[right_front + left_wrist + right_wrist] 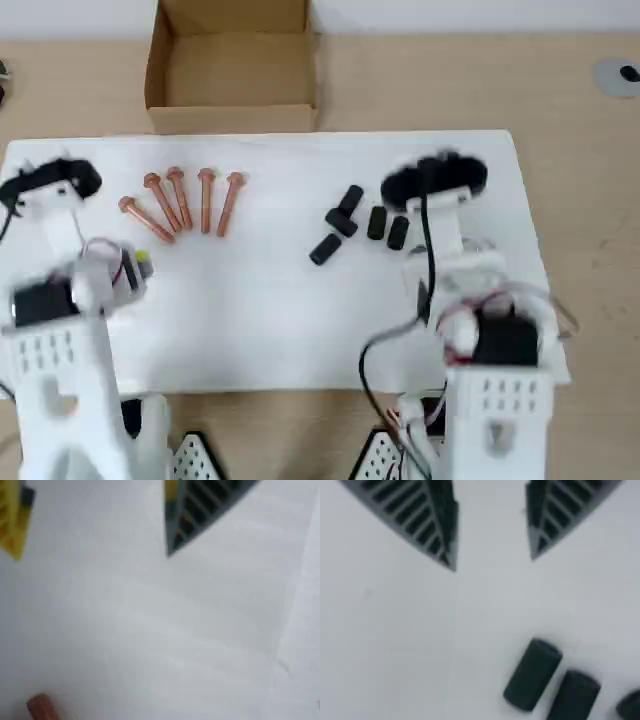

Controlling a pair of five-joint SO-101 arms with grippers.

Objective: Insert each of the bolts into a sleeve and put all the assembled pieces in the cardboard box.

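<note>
Nothing is done yet: on the surface, behind the white sheet, the cardboard box is empty, and both tools are spread apart and hold nothing, the left tool near the bolts and the right tool near the sleeves. The five bolts lie loose on the sheet, and the black sleeves lie in a bunch well apart from them, none with a bolt inside. Nothing blocks the way, but the sleeves lie close together, so picking just one may be tricky.
</note>
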